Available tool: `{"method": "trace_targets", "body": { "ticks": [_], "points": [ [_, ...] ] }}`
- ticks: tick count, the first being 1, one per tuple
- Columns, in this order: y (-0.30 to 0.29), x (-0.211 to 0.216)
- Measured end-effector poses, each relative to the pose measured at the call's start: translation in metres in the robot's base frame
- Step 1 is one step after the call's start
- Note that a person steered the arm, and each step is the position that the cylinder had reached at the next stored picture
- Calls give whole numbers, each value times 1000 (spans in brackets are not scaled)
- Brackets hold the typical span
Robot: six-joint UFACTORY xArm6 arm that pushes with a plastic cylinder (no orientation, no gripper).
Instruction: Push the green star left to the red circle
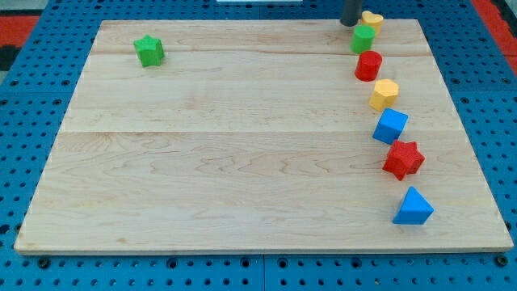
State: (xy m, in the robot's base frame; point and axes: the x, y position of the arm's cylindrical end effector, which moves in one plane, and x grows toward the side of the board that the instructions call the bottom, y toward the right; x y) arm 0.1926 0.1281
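Note:
The green star (149, 50) lies near the board's top left corner. The red circle (368, 65) stands at the view's upper right, in a line of blocks along the right side. My tip (350, 23) is at the top edge, just left of a yellow block (371, 19) and just above a green block (363, 38). The tip is far to the right of the green star.
Below the red circle run a yellow hexagon (384, 94), a blue cube (390, 126), a red star (403, 159) and a blue triangle (413, 208). The wooden board (242, 145) rests on a blue pegboard table.

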Motion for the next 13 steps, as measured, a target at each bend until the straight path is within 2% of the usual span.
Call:
{"method": "trace_targets", "body": {
  "ticks": [2, 3, 4, 5, 6, 7, 8, 10, 11, 12, 13],
  "points": [
    [-160, 1],
    [-261, 1],
    [-296, 44],
    [-343, 55],
    [-394, 46],
    [-381, 84],
    [-328, 89],
    [-218, 141],
    [-200, 145],
    [-218, 135],
    [-193, 115]
  ]
}}
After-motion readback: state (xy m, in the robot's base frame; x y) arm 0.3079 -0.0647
